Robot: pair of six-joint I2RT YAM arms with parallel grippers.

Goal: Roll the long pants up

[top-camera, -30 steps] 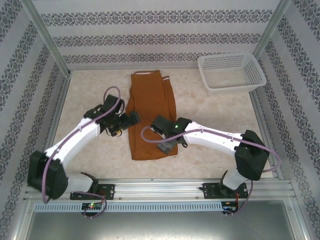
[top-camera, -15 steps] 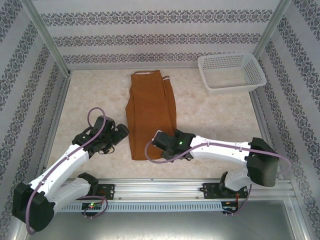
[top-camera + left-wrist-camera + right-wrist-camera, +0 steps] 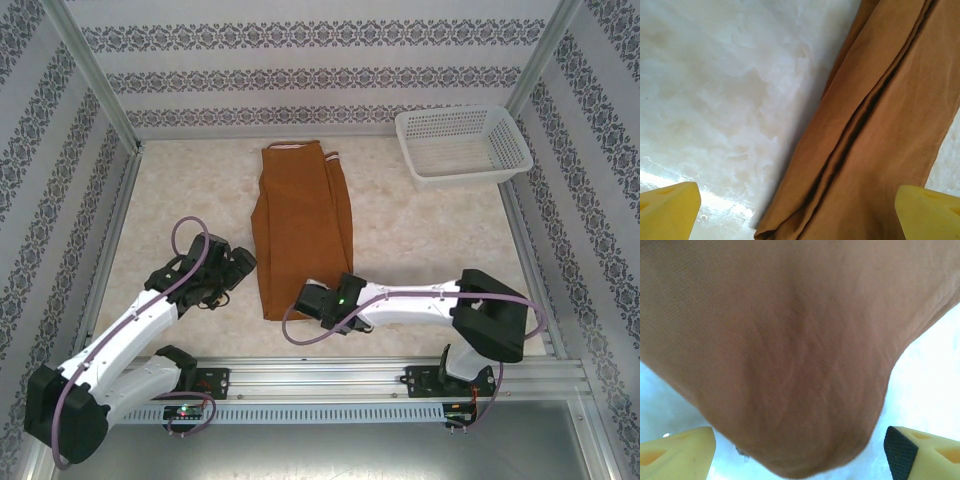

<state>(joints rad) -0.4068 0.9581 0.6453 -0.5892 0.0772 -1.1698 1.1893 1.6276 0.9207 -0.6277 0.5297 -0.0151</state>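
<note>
**Operator:** Left tool (image 3: pixel 243 262) first. How does it stand?

**Observer:** Your left tool is spread wide, with its yellow fingertips (image 3: pixel 669 211) far apart at the bottom corners of its wrist view. It sits low over the pale marbled worktop (image 3: pixel 420 240), just beside the left edge of the rust-brown soft cloth long pants (image 3: pixel 305 220), near their near end.

**Operator:** And the right tool (image 3: pixel 308 298)?

**Observer:** Your right tool is over the near hem (image 3: pixel 805 460) of the long pants, towards its right side. Its fingers are also well apart. In its wrist view a rounded corner of the cloth lies between them, with bare worktop showing on either side. You can see no pinch on the fabric. I cannot tell whether the fingers touch the worktop.

**Operator:** Where do the pants lie?

**Observer:** You have them flat in the middle of the worktop, folded lengthwise so one leg lies on the other. The pale striped waistband (image 3: pixel 300 148) is at the far end and the hems are at the near end, towards the arm bases. Your left wrist view shows long creases running along the stacked layers at the left edge.

**Operator:** Anything else on the worktop?

**Observer:** You have a white perforated plastic basket (image 3: pixel 465 172) in the far right corner, well apart from the pants and from both tools.
</note>
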